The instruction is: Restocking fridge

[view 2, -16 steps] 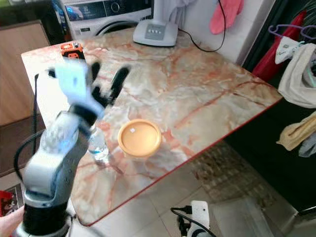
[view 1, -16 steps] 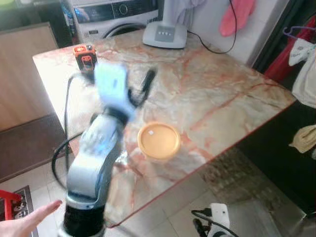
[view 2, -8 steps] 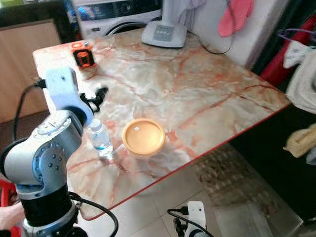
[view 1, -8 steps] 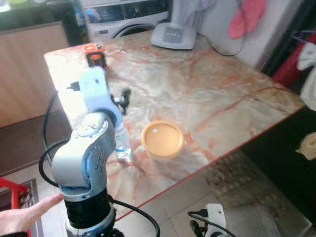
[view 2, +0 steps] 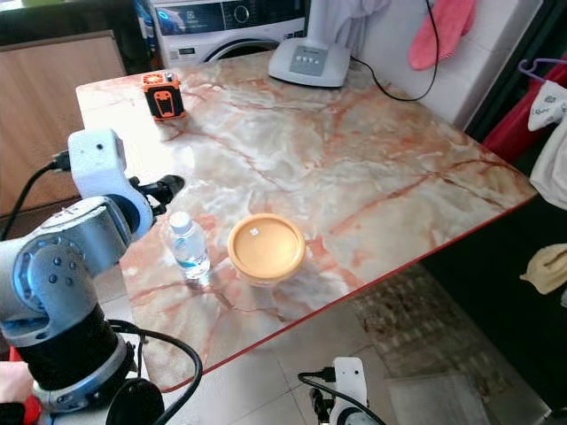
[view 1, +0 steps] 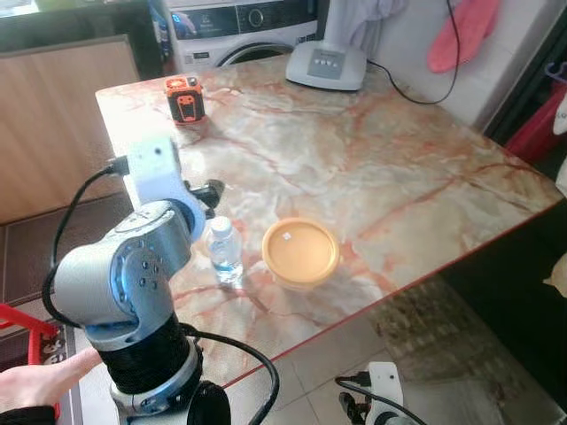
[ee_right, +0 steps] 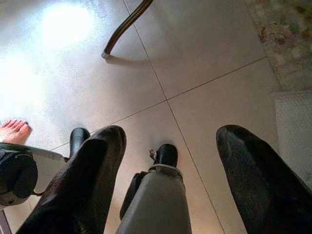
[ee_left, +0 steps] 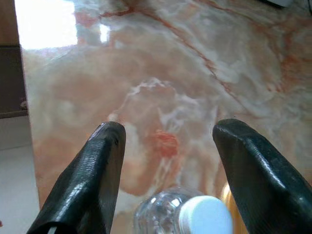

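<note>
A: Largest item first. Marble table (view 1: 372,168), pink-veined with a red edge, spans the head views. A washing machine (view 1: 244,22) stands behind it; tiled floor (ee_right: 195,58) below.

B: On the table top?

A: White appliance base (view 1: 326,64) at the far edge, cable running up the wall. Orange-and-black device (view 1: 184,97) near the far-left corner. Round orange-lidded container (view 1: 300,252) near the front edge. Small clear water bottle (view 1: 224,251), white cap, upright, just beside the container on its left, apart from it.

B: Left arm?

A: Raised at the table's left side, silver elbow large in the foreground. Left gripper (ee_left: 168,146) sits over the marble just behind the bottle; fingers spread wide apart, nothing between them. In the left wrist view the bottle's cap (ee_left: 204,214) shows low between the two black fingers (ee_left: 97,170), not touching either.

B: Right arm?

A: Hangs idle. Right gripper (ee_right: 168,165) points down at the floor, fingers parted, nothing held. The robot's own leg and foot show between them.

B: Anyone present?

A: A person's hand (view 1: 40,381) at the lower-left corner of the left eye view, beside the robot's base. A bare foot (ee_right: 13,130) on the floor in the right wrist view. Clothes hang at the right edge (view 2: 554,150); pink cloth (view 1: 461,31) on the wall.
</note>
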Controlling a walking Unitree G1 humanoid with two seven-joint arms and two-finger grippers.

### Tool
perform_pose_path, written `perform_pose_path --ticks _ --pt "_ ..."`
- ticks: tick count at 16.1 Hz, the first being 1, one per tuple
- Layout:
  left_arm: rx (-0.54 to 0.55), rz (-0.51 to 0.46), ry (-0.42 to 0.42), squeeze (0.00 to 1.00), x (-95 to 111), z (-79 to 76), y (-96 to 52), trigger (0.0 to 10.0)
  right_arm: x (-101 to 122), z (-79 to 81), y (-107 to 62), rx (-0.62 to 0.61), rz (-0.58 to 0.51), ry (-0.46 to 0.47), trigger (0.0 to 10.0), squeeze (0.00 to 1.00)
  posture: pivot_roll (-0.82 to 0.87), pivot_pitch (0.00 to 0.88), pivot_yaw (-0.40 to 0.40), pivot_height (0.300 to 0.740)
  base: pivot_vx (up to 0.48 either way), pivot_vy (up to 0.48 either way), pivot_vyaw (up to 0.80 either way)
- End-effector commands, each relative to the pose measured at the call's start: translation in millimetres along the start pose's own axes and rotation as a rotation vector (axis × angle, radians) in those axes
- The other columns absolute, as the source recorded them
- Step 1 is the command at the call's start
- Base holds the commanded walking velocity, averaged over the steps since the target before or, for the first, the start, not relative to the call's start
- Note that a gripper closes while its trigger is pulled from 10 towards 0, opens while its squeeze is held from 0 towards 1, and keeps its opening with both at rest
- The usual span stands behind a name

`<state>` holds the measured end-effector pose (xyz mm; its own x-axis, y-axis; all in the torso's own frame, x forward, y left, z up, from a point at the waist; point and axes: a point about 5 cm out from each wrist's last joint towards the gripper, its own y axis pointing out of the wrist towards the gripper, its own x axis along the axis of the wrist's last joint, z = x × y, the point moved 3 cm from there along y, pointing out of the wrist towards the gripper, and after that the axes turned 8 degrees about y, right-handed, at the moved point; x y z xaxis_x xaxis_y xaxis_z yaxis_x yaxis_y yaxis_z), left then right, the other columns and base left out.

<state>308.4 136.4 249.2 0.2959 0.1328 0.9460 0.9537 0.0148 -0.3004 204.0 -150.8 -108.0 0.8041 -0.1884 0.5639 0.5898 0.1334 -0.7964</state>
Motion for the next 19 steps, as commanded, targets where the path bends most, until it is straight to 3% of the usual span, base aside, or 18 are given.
perform_pose_path --ticks 1,7,11,15,19 --pt "-0.085 -0.008 -0.029 0.00 5.0 -18.3 -4.4 10.0 -5.5 -1.5 -0.8 -0.008 0.017 0.005 10.0 0.00 0.15 0.078 -0.060 0.740 0.000 0.000 0.00" --pt "-0.228 0.078 0.017 0.00 -12.2 -35.4 -1.2 10.0 -6.1 -1.3 -0.8 -0.015 0.018 0.012 10.0 0.00 0.14 0.076 -0.055 0.740 0.000 0.000 0.00" --pt "-0.251 0.086 0.025 0.00 -12.7 -36.8 0.4 10.0 -6.8 -1.6 -0.9 -0.018 0.018 0.018 10.0 0.00 0.14 0.078 -0.053 0.740 0.000 0.000 0.00" --pt "-0.259 0.111 0.101 0.00 -19.1 -31.3 3.2 10.0 -7.9 -1.8 -1.1 -0.020 0.019 0.024 10.0 0.00 0.14 0.075 -0.045 0.740 0.000 0.000 0.00" --pt "-0.300 0.133 0.126 0.00 -28.3 -37.6 1.4 10.0 -8.1 -1.2 -1.0 -0.020 0.019 0.027 10.0 0.00 0.14 0.078 -0.038 0.740 0.000 0.000 0.00"
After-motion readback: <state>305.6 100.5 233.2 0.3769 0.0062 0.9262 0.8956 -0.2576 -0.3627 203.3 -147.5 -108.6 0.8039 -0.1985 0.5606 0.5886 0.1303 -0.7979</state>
